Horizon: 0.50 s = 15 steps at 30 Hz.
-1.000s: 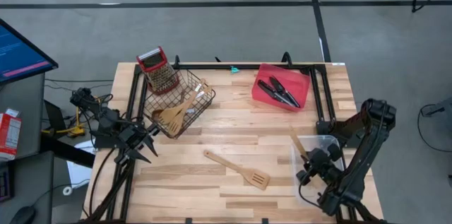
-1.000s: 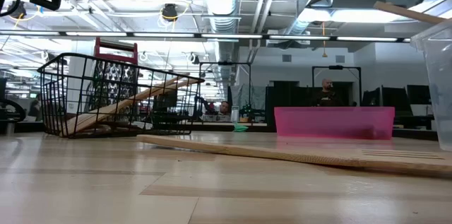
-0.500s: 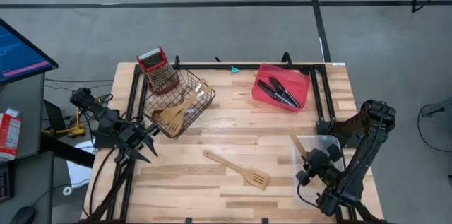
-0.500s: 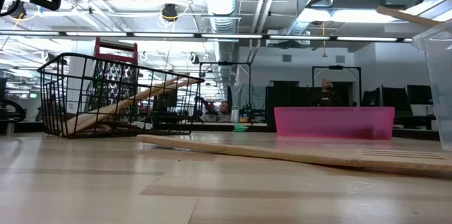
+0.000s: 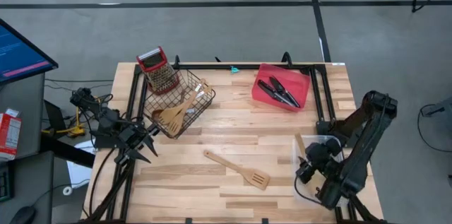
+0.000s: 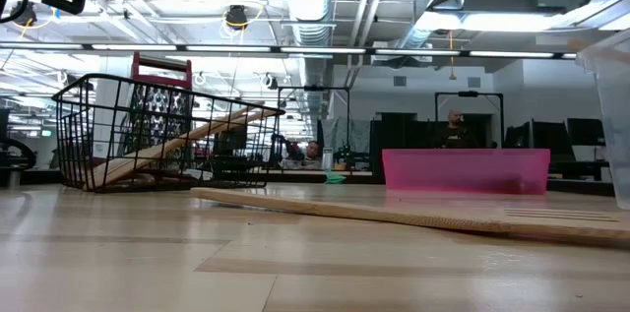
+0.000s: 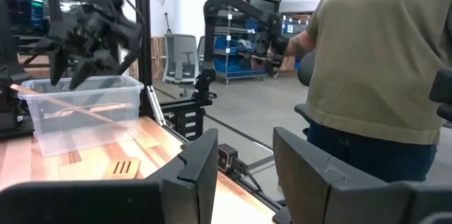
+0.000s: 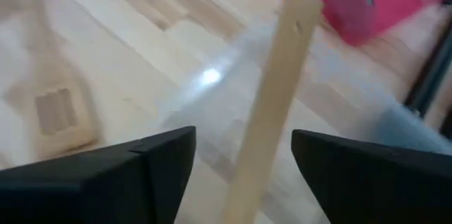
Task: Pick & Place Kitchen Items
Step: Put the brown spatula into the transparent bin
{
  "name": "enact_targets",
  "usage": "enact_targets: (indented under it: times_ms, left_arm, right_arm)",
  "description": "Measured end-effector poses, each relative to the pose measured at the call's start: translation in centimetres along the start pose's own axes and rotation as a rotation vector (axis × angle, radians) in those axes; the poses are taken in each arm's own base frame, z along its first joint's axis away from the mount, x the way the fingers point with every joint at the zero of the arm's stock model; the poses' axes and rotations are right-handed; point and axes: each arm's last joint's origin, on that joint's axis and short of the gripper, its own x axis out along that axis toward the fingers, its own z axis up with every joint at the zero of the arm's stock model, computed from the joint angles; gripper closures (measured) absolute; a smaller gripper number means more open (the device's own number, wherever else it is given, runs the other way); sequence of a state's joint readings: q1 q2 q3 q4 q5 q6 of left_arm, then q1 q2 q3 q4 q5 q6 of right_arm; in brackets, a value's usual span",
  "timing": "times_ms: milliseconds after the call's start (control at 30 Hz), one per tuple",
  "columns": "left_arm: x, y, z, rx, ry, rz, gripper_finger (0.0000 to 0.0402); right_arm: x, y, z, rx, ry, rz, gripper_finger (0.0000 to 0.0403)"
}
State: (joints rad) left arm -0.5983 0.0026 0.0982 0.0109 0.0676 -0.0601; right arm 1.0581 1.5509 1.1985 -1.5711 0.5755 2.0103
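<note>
— Starting on the left: what's that arm up to?

— Waiting. The left gripper (image 5: pixel 141 146) hangs over the table, just inside its left edge, fingers spread, holding nothing. Beside it the black wire basket (image 5: pixel 182 101) has wooden utensils (image 5: pixel 171 114) in it, plus a red-topped grater (image 5: pixel 159 70).

— And the middle?

— One slotted wooden spatula (image 5: pixel 238 169) lies loose on the table — that's left to do, I'd say. The knives (image 5: pixel 277 92) sit in the red tray (image 5: pixel 263 95).

— The right side?

— The right gripper (image 5: pixel 305 170) is at the clear bin (image 5: pixel 322 144), jaws apart around a wooden handle (image 8: pixel 272 104) in the bin — not pinching it.
</note>
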Motion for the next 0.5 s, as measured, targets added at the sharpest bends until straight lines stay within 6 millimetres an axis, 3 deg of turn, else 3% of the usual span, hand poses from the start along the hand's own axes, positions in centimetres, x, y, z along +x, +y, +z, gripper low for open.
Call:
enact_targets:
  times_ms: [333, 500]
  left_arm:
    - [0.0, 0.0, 0.1, 0.001, -0.009, -0.001, 0.0284]
    - [0.0, 0.0, 0.1, 0.001, -0.013, -0.001, 0.0284]
  right_arm:
    - [-4.0, -1.0, 10.2, -0.178, 0.117, 0.234, 0.0173]
    - [-3.1, 1.0, 14.4, -0.317, 0.087, 0.31, 0.0188]
